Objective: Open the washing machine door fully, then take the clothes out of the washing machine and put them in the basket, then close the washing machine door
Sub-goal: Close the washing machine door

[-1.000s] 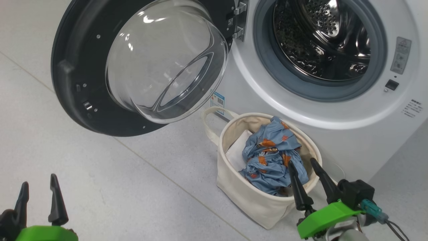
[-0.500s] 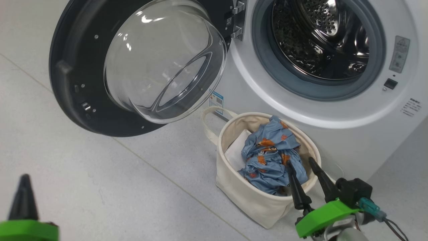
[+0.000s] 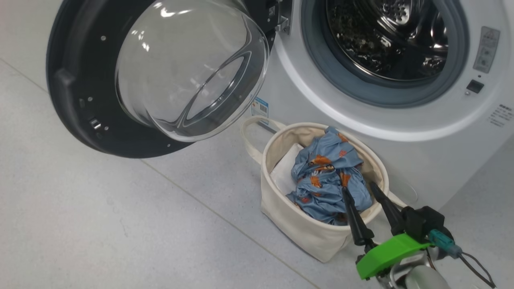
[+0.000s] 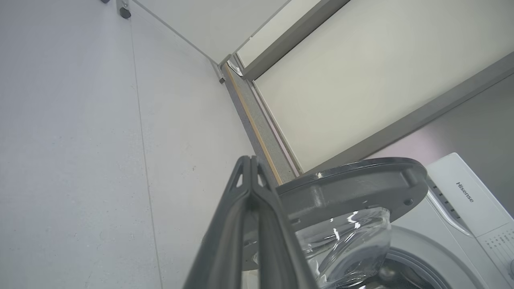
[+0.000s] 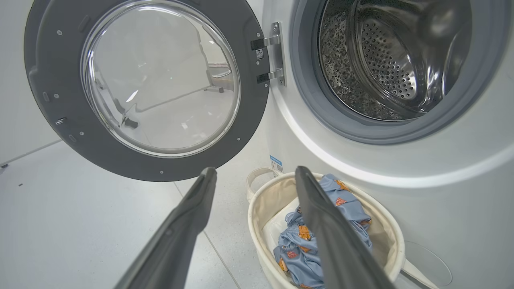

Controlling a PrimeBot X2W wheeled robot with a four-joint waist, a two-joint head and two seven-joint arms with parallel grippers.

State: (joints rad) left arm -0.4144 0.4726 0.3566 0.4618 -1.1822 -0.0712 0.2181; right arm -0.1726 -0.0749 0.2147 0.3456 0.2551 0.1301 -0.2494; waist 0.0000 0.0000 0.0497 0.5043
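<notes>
Below the machine (image 3: 421,160), at five o'clock, the clothes (image 3: 327,176) sit in the basket (image 3: 305,237), with your right pincer (image 3: 358,186) apart beside them. Closing comes next, I judge: push the door (image 3: 72,116) at ten o'clock with your pressed-together left pincer (image 4: 251,160).

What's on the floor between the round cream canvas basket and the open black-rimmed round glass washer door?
Nothing: the head view shows bare grey floor between basket and door.

washing machine porthole (image 3: 385,40) clear | door (image 3: 68,100) swung left | basket (image 3: 281,224) on floor (image 3: 120,220) beneath
</notes>
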